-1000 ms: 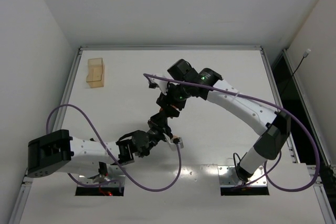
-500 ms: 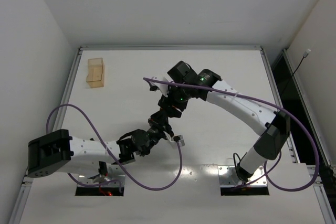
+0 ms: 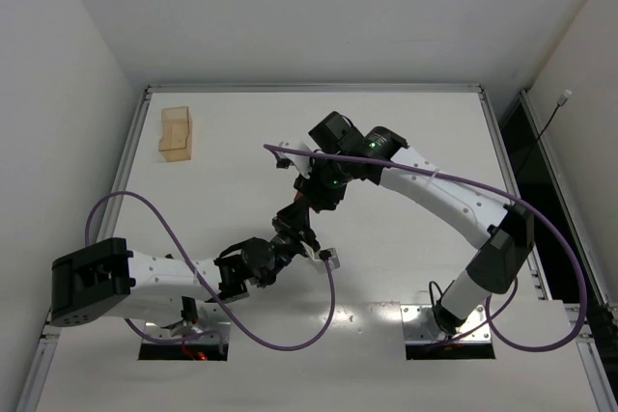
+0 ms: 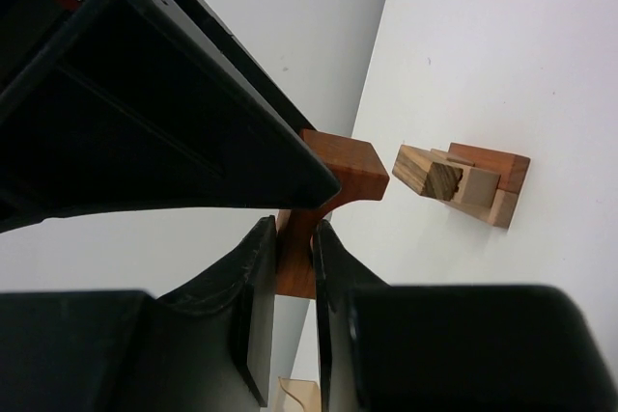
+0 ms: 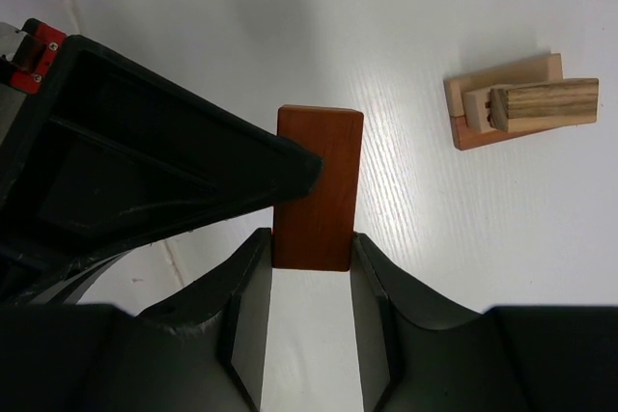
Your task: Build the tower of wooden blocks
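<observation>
From above: left gripper [image 3: 293,226] and right gripper [image 3: 314,196] tip to tip near the middle of the bench [image 3: 415,113], a little toward the near edge. Too dark there to read the jaws or the piece between them. Near the far left corner, just beside the left edge, a pale wooden tray [image 3: 177,134]. No tower to be made out in this view; possibly hidden under the arms.

From the left wrist: jaws closed on the thin lower part of a reddish-brown bar [image 4: 340,167], pads touching it on both sides. Above the bar, one dark finger [image 4: 183,113] of the other gripper. To the right of the bar and apart from it, the tower [image 4: 463,183]: reddish base, tan piece, striped block seemingly on top, on the bare bench.

From the right wrist: jaws also pressed on the same bar [image 5: 319,166], at its near end; long axis straight out from the fingers. Tower [image 5: 514,103] ahead and to the right of the free end, well apart. Probably a handover. Judged from this, right arm better lined up to carry the bar, after swinging it rightward to the stack. Which arm nearer to the tower: cannot tell.
</observation>
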Robot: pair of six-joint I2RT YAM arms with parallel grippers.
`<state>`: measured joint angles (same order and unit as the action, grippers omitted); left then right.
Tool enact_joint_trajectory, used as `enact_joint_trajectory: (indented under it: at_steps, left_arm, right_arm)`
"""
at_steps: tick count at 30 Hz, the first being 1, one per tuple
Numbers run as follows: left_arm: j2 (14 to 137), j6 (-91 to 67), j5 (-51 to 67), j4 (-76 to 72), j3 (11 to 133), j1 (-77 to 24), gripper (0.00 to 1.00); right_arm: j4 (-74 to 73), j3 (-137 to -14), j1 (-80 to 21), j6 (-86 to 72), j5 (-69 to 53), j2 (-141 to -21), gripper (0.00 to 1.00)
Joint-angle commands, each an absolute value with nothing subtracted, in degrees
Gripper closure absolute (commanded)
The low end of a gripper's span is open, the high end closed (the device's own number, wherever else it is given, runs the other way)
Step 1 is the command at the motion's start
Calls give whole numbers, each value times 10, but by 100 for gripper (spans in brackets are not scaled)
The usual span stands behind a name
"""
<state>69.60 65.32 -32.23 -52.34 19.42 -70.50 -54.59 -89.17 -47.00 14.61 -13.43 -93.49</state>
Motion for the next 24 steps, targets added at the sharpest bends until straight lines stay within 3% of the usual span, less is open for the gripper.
enact_joint_trajectory:
  at_steps: [1,3,4,11,17,19,24]
  left_arm:
    - [689,646,-318,-570,197,-700,97]
    - [689,646,-324,-570,192,-707,81]
    - [689,646,-324,-570,192,-707,68]
    - [672,603,-358,-531,198,-707,36]
    - [652,548,-404,-512,198,-701,25]
    - [646,533,-424,-504,203,-701,17]
    - [621,488,-434,-457,203,-701,17]
  right_arm:
    - [-547,-902,-472,156,-146,-936,100]
    - [-547,-902,-472,156,-146,-936,100]
    - [-541,-902,-472,156,-146,-936,100]
    - [-516,-878,-472,145,-135,-919,100]
    - [-497,-868,-467,127,-105,-913,100]
    - [-492,-867,-461,127,-105,-913,100]
    - [-492,-896,-440,127,-86,-924,100]
